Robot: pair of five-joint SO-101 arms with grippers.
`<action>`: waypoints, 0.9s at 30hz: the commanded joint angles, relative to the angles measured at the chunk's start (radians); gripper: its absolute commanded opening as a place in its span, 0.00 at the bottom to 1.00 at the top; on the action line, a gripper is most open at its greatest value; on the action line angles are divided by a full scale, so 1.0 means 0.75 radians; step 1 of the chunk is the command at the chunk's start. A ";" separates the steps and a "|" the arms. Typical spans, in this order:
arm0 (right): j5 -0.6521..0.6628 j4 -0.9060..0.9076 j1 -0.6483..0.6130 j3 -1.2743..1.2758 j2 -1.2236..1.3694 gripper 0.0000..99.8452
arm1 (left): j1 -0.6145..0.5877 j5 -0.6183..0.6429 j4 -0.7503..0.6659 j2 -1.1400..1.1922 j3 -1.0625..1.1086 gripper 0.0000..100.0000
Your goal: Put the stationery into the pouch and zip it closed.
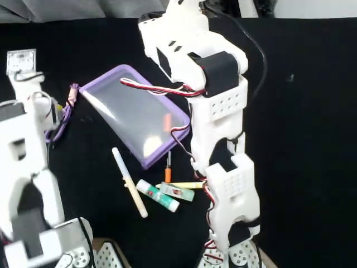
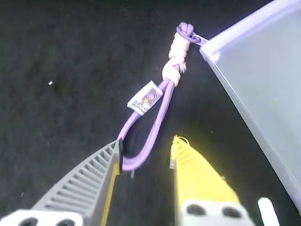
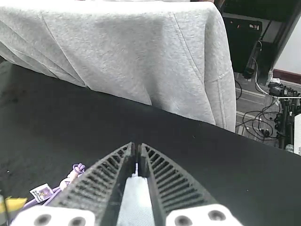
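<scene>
1. Pouch (image 1: pixel 134 111): a translucent, purple-edged pouch lying flat and slantwise on the black table (image 1: pixel 301 139), a little toward 10 o'clock from the table's middle in the high view. Whether its zip is open or closed cannot be told.
2. Cord loop (image 2: pixel 157 120): a purple cord knotted to the pouch's corner at 9 o'clock. It carries a small white tag (image 2: pixel 145 101) and trails from the pouch toward 8 o'clock.
3. Stationery, all lying on the table outside the pouch, at its 6 o'clock:
   - a white pen (image 1: pixel 129 181), lying slantwise, toward 7 o'clock;
   - an orange-tipped pen (image 1: pixel 168 167), just beside the pouch's lower edge;
   - a yellow pencil (image 1: pixel 187 185), lying level below it;
   - a white and green tube (image 1: pixel 159 196), just beside the white pen's middle.
4. Left gripper (image 2: pixel 146 141): low over the table at the pouch's 9 o'clock, with its jaws apart. The bottom of the cord loop lies between them, against the grey finger (image 2: pixel 101 169) and clear of the yellow finger (image 2: pixel 195 169).
5. Right gripper (image 3: pixel 136 148): raised above the table, its fingertips pressed together. A pale strip (image 3: pixel 134 197) shows between the fingers; what it is cannot be told. The right arm (image 1: pixel 223 111) stands at the pouch's 3 o'clock.
6. Grey cloth (image 3: pixel 117 52): draped beyond the table's far edge, at 12 o'clock.
</scene>
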 commanded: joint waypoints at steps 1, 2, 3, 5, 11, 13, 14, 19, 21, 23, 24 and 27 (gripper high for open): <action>0.006 -0.004 0.018 -0.005 -0.079 0.02 | 0.017 -0.018 -0.018 0.266 -0.310 0.18; 0.006 -0.004 0.018 -0.005 -0.079 0.02 | 0.019 -0.018 -0.018 0.323 -0.361 0.18; 0.006 -0.004 0.018 -0.005 -0.079 0.02 | 0.028 -0.018 -0.018 0.376 -0.412 0.18; 0.006 -0.004 0.018 -0.005 -0.079 0.02 | 0.044 -0.018 -0.018 0.475 -0.504 0.18; 0.006 -0.008 0.018 -0.005 -0.075 0.02 | 0.093 -0.020 -0.018 0.708 -0.758 0.18; 0.006 -0.008 0.020 -0.005 -0.075 0.02 | 0.109 -0.020 -0.025 0.788 -0.834 0.18; 0.006 -0.008 0.020 -0.005 -0.075 0.02 | 0.114 -0.020 -0.025 0.837 -0.877 0.18; 0.006 -0.008 0.020 -0.005 -0.079 0.02 | 0.118 -0.031 -0.016 1.080 -1.106 0.18; 0.006 -0.008 0.020 -0.007 -0.079 0.02 | 0.118 -0.088 0.010 1.154 -1.175 0.18; 0.006 -0.010 0.020 -0.007 -0.079 0.02 | 0.132 -0.143 0.049 1.232 -1.267 0.18; 0.006 -0.010 0.020 -0.007 -0.079 0.02 | 0.136 -0.158 0.065 1.266 -1.314 0.18; 0.006 -0.010 0.020 -0.007 -0.081 0.02 | 0.146 -0.160 0.086 1.360 -1.447 0.18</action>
